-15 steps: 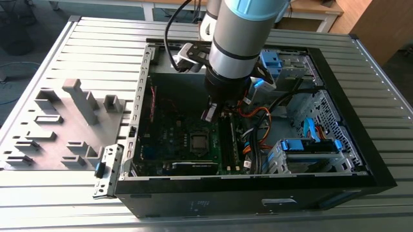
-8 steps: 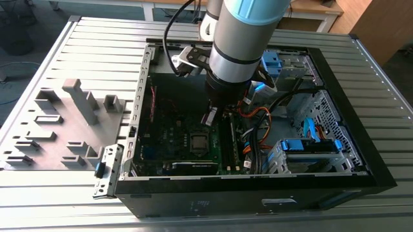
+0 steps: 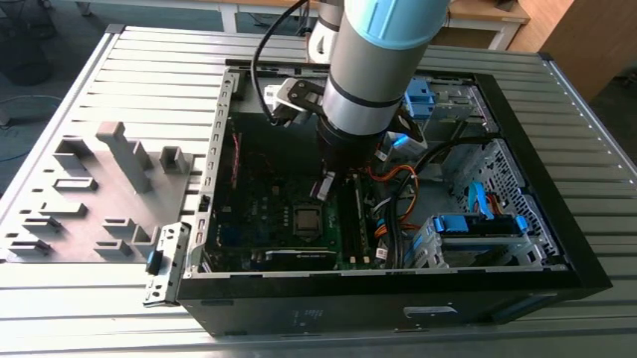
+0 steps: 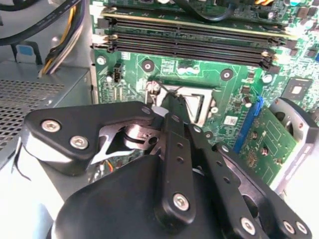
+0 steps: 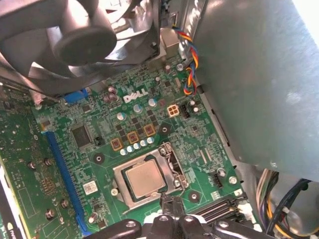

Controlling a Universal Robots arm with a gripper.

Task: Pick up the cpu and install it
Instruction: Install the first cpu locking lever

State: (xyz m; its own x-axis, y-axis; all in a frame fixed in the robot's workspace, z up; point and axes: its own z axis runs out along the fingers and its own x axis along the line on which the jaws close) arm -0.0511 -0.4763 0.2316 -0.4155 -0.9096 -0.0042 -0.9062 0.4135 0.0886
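The cpu (image 5: 144,178) has a dull silver-grey metal top, smooth and faintly brushed, and it sits in a brighter steel socket frame (image 5: 121,189). The motherboard (image 5: 99,144) is glossy green laminate. The tool (image 4: 172,105) is matt black, with shiny metal screw heads on its links. The fan (image 5: 79,40) looks like smooth grey plastic. The computer case (image 3: 348,313) is painted black outside and bare grey sheet metal inside. The worktop (image 3: 100,328) is ribbed satin aluminium. The fixture block (image 3: 89,186) at the exterior view's left is matt grey. The arm (image 3: 383,74) is smooth silver with a glossy light-blue cap.
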